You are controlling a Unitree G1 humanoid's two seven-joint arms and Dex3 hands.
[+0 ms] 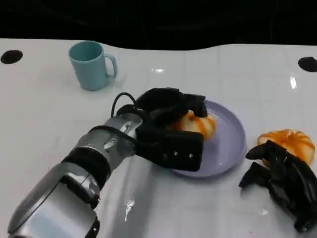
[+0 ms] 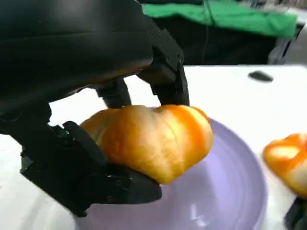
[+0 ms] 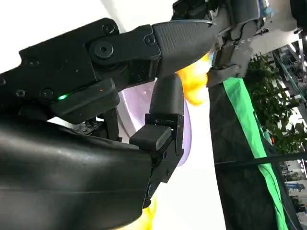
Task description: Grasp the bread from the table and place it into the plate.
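Teal mug (image 1: 91, 65) far left on white table (image 1: 44, 124); left hand (image 1: 171, 131) grips the bread (image 1: 194, 124) over the lavender plate (image 1: 230, 144); second bread (image 1: 290, 144) right, touching empty, loosely spread right hand (image 1: 282, 181).

Bread (image 2: 153, 139) in the left hand's (image 2: 103, 122) grip — over the purple plate (image 2: 230, 191).

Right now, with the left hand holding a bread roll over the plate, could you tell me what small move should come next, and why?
Probably lower slightly and open the fingers. The left hand grips the bread over the purple plate; whether the roll already touches it is unclear. A second roll lies on the table by the right hand, which holds nothing.
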